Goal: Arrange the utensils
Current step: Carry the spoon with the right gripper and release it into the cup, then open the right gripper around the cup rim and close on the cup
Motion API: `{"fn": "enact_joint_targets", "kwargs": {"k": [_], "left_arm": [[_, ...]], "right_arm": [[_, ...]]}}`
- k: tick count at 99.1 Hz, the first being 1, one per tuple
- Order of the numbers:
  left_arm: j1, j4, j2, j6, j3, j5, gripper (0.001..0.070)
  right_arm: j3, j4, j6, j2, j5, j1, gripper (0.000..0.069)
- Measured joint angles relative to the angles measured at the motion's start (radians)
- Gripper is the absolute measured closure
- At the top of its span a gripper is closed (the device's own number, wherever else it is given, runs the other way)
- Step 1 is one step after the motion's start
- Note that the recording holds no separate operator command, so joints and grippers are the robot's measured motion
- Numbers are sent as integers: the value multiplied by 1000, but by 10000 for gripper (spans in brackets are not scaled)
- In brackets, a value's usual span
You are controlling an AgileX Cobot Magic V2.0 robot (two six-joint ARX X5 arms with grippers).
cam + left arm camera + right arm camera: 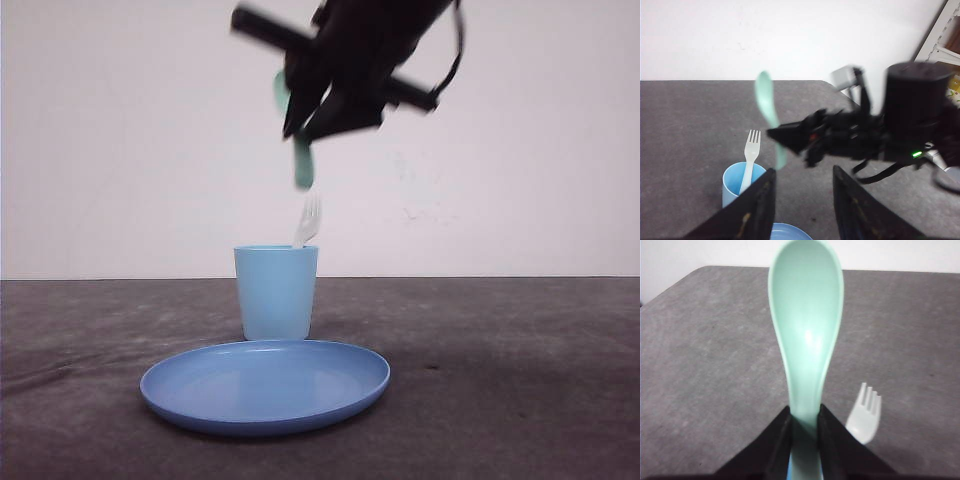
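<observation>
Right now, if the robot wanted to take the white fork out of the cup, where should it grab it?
Probably by the neck just below the tines, coming straight down from above. The fork stands tines-up in the cup, its handle hidden inside, so only the top part is free. The flat neck suits narrow jaws closing across it.

light blue cup (276,295), blue plate (265,388), grey table (520,380)

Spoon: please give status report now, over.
Right tool shut on spoon, above cup. Left tool open, empty. Fork already stands in cup. Nothing blocks the way down.
</observation>
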Motion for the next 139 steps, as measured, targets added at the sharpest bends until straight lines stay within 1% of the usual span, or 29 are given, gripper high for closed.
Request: {"fn": "enact_joint_targets", "kwargs": {"k": [18, 50, 56, 66, 71, 82, 91, 103, 114, 123, 133, 136, 139], "left_arm": [[0, 0, 0, 0, 0, 0, 510], [-2, -26, 0, 8, 0, 0, 510], [-2, -26, 0, 8, 0, 0, 510], [-2, -26, 0, 8, 0, 0, 511], [-2, -26, 0, 8, 0, 0, 511], [-2, -26, 0, 8, 0, 0, 511], [-2, -26, 0, 8, 0, 0, 510], [-2, -26, 0, 8, 0, 0, 511], [-2, -26, 0, 8, 0, 0, 511], [-2, -26, 0, 8, 0, 0, 510], [-2, -26, 0, 8, 0, 0, 511], [-2, -26, 0, 9, 0, 0, 511], [-2, -26, 0, 9, 0, 0, 510]], "right_arm": [[0, 130, -22, 94, -3, 0, 627], [0, 105, -32, 167, 0, -2, 625], [0, 99, -33, 168, 0, -2, 600], [0, 89, -33, 168, 0, -2, 509], [0, 74, -33, 168, 0, -2, 480], [0, 67, -33, 168, -3, -2, 457], [0, 61, -33, 166, -32, -2, 453], [-2, -14, -33, 111, -52, 11, 452], [-2, -122, -33, 4, -53, 33, 452], [-2, -248, -32, -82, -59, 52, 452], [-2, -420, -21, -148, -72, 67, 451], [-2, -469, -17, -161, -79, 71, 444], [-2, -516, -13, -172, -82, 70, 421]]}}
